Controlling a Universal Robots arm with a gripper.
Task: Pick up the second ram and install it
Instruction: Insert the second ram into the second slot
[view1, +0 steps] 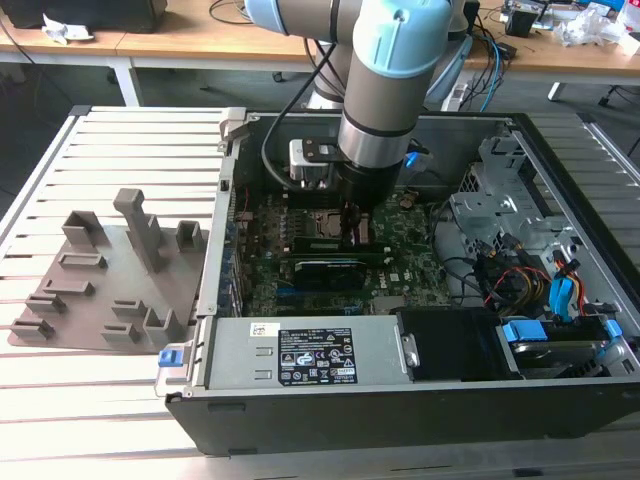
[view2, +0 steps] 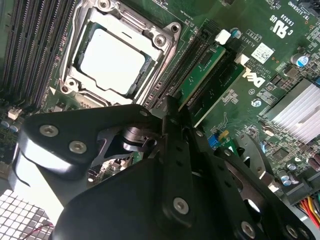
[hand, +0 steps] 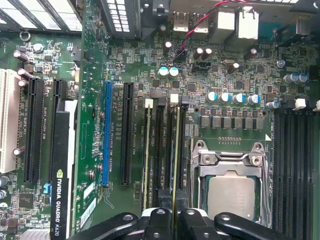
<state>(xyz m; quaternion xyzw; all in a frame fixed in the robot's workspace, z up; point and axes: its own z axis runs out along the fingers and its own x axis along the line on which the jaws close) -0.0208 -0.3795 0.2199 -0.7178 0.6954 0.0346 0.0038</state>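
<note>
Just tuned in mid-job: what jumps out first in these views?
The arm reaches down into the open computer case, its gripper at the memory slots beside the CPU socket. The second ram stands on edge in a slot between the fingers, apparently clamped. On the exterior view's left, a grey parts holder sits on the slatted table.

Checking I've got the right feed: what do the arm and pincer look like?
The arm is a silver-grey tube with light-blue joint caps and black cables running alongside. The pincer is matte black, with angular linkage plates and silver screw heads.
</note>
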